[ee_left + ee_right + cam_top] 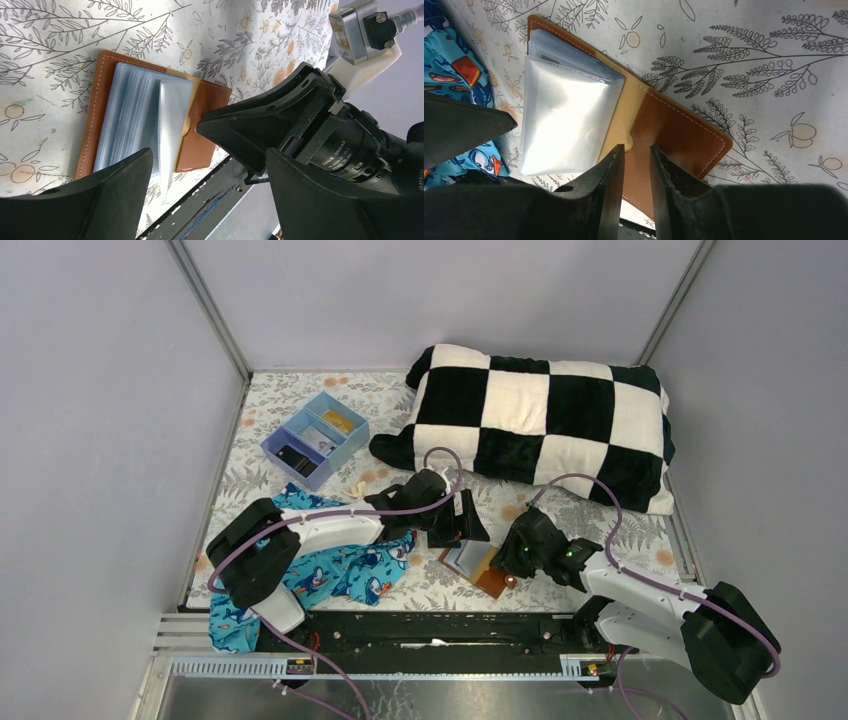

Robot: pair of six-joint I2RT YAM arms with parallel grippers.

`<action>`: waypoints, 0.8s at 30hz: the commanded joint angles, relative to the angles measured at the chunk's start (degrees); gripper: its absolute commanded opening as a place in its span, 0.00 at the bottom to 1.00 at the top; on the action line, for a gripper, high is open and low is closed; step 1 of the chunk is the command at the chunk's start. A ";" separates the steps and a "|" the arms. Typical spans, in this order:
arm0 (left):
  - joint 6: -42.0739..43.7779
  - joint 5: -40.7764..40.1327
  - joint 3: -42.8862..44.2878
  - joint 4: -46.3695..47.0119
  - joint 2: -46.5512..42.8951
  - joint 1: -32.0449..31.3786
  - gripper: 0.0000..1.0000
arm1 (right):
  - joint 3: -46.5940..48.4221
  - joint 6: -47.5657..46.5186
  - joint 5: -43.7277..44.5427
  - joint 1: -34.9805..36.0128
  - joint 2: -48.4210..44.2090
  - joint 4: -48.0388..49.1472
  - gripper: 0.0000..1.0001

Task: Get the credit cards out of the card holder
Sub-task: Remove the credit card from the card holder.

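Observation:
The card holder (pixel 478 567) lies open on the floral cloth near the front edge, brown leather with pale grey plastic sleeves (pixel 135 115). It also shows in the right wrist view (pixel 674 145). A tan layer (pixel 624 117) shows under the sleeves; I cannot tell whether it is a card. No card shows in the sleeves. My left gripper (pixel 209 155) is wide open and empty just above the holder's left side. My right gripper (pixel 637 152) has its jaws a narrow gap apart with nothing between them, over the holder's right leather half. Small cards (pixel 318 440) lie in the blue tray.
A blue divided tray (pixel 352 438) stands at the back left. A black-and-white checkered pillow (pixel 540 415) fills the back right. Blue patterned cloth (pixel 345 565) lies under the left arm. The black front rail (pixel 430 630) runs just in front of the holder.

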 commanded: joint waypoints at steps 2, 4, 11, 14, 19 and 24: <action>-2.72 3.68 1.74 5.31 2.32 -0.73 0.88 | -2.01 -0.04 1.80 -0.21 -1.36 -2.21 0.34; -4.34 5.75 1.12 8.97 3.20 -1.54 0.88 | -2.00 -0.09 1.05 -0.22 -3.05 -2.85 0.34; 0.59 -7.01 3.56 -3.71 -1.04 -1.80 0.93 | -2.65 -0.02 1.30 -0.21 -5.56 -4.31 0.35; 2.88 -9.75 5.19 -8.31 -1.21 -1.83 0.93 | -2.96 0.07 1.14 -0.21 -5.15 -3.60 0.35; 4.29 -6.36 5.40 -7.13 1.16 -1.90 0.93 | -2.86 0.26 0.81 -0.21 -3.28 -3.06 0.35; 4.94 -3.78 6.68 -7.17 4.83 -2.70 0.93 | -2.72 0.02 0.78 -0.21 -2.65 -2.49 0.36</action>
